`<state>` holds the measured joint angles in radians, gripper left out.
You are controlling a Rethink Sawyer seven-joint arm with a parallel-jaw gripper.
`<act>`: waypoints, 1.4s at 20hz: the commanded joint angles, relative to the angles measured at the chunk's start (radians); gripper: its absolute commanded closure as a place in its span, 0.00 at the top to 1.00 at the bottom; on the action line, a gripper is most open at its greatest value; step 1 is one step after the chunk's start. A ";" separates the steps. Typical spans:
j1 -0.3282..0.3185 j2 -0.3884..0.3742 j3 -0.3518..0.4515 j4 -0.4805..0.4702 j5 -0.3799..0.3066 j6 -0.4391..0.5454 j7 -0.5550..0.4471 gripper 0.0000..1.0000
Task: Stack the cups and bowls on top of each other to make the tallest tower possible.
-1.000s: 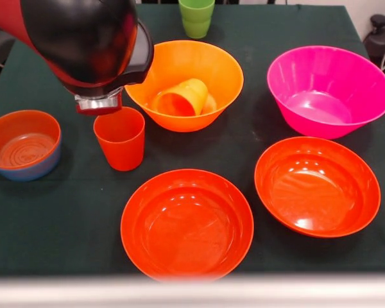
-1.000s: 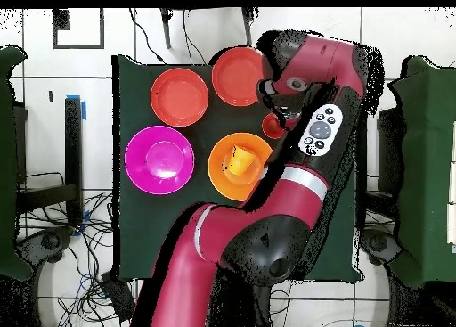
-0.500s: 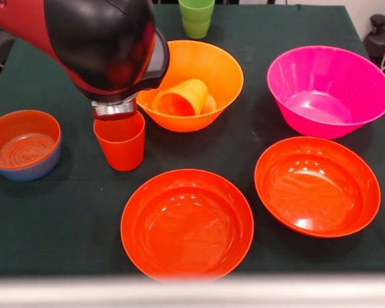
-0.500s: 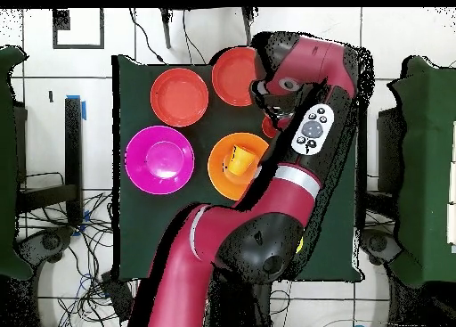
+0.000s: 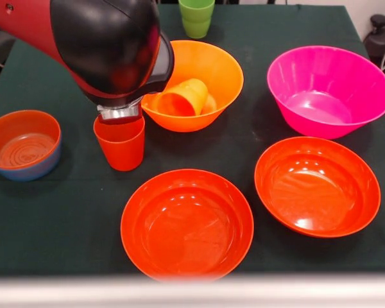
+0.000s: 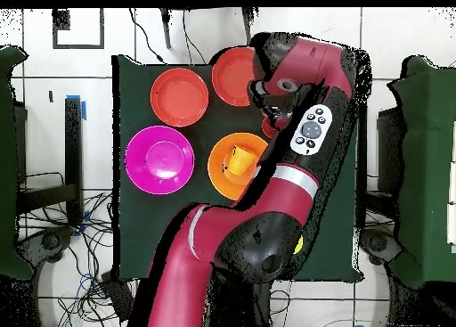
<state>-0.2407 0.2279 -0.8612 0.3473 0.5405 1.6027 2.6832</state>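
Note:
An upright red-orange cup (image 5: 120, 142) stands left of the large orange bowl (image 5: 215, 64). My gripper (image 5: 119, 113) hangs right over the cup's mouth, its silver mount above the rim and its tips hidden. An orange cup (image 5: 179, 97) lies on its side inside the orange bowl. Behind that bowl stands a green cup (image 5: 196, 16). At the left, a small red-orange bowl (image 5: 22, 144) sits nested in the small blue bowl (image 5: 35, 170). In the overhead view the arm covers the red-orange cup (image 6: 268, 127) except for a sliver.
The magenta bowl (image 5: 327, 90) is at the right. Two wide red-orange bowls (image 5: 187, 223) (image 5: 317, 186) lie near the table's front edge. From above, these show as magenta bowl (image 6: 159, 159) and red-orange bowls (image 6: 179, 96) (image 6: 233, 74). Cables lie on the floor round the table.
The arm has swung right in the front view and come down, so the gripper now sits over the red-orange cup's mouth. No cup or bowl has moved.

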 commanded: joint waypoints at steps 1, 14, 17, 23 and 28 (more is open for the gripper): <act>0.026 0.024 0.100 0.105 -0.031 -0.136 0.121 1.00; 0.022 0.025 0.066 0.104 -0.050 -0.131 0.069 0.00; 0.025 0.020 0.066 0.108 -0.049 -0.122 0.068 0.00; 0.031 0.010 0.070 0.129 -0.060 -0.139 0.062 0.00; 0.019 0.019 0.053 0.103 -0.063 -0.119 0.056 1.00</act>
<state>-0.2368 0.2236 -0.8640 0.3777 0.5405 1.5131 2.6832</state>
